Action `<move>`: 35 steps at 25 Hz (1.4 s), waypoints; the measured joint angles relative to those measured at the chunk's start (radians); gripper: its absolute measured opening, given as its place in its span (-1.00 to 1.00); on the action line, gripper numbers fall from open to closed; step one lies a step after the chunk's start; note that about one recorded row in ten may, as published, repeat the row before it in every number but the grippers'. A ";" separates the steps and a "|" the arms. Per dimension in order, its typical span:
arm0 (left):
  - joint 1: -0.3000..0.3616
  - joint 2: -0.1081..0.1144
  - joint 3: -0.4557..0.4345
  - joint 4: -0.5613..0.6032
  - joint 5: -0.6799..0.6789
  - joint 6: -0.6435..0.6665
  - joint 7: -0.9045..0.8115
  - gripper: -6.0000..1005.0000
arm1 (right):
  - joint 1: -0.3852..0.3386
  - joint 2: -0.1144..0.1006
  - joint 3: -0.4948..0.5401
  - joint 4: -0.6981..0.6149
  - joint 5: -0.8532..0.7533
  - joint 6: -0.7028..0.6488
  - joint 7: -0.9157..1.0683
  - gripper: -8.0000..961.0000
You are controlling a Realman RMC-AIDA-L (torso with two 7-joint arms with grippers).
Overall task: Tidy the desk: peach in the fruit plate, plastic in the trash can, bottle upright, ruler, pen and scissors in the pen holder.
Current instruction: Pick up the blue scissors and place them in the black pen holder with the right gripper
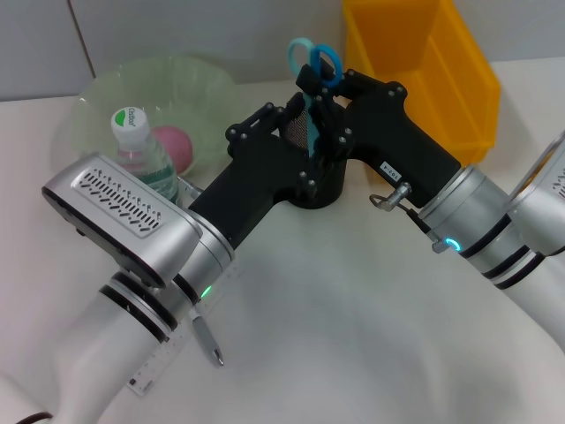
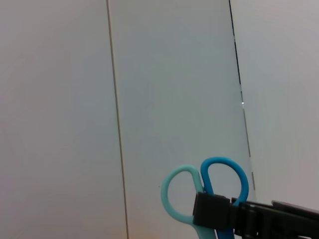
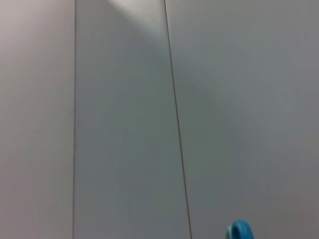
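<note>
head view only: both black grippers meeting over black mesh pen holder (image 1: 315, 168) at table centre-back. scissors (image 1: 314, 64) held handles-up in the air above the holder, one loop pale teal, one brighter blue, smooth plastic rings. right gripper (image 1: 328, 99) up against the scissors just under the loops, looks clamped on them. left gripper (image 1: 287, 124) above the holder too; can't tell if fingers spread or closed, hidden by own body.

also head view only: translucent pale green fruit plate (image 1: 106, 97) back left, wavy rim, pink round peach (image 1: 174, 147) inside. clear plastic bottle (image 1: 134, 150) with white cap and green label upright just in front of plate, partly behind left arm. yellow hard plastic bin (image 1: 459, 79), boxy, back right, close to holder. clear ruler (image 1: 172, 349) flat on white table (image 1: 353, 309) under left forearm, slim silver pen (image 1: 207, 340) lying across or beside it, can't tell which.

left wrist view: mostly plain grey wall panels with thin vertical seams; both scissor loops at edge, black finger (image 2: 214, 210) of a gripper pressed across them below the rings.

right wrist view: same panelled wall, only tip of blue loop (image 3: 240, 231) peeking in; no fingers, no holder.
</note>
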 joint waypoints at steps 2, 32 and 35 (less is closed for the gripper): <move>0.000 0.000 0.000 0.000 0.000 0.005 -0.001 -0.33 | -0.001 0.000 -0.001 -0.001 0.000 0.000 0.000 -0.80; 0.078 0.018 -0.106 -0.024 0.317 0.034 -0.444 0.61 | 0.006 0.000 0.117 -0.056 -0.001 0.010 -0.184 -0.80; 0.105 0.019 -0.152 -0.024 0.415 0.058 -0.510 0.62 | 0.023 0.000 0.129 -0.054 -0.001 0.064 -0.193 -0.80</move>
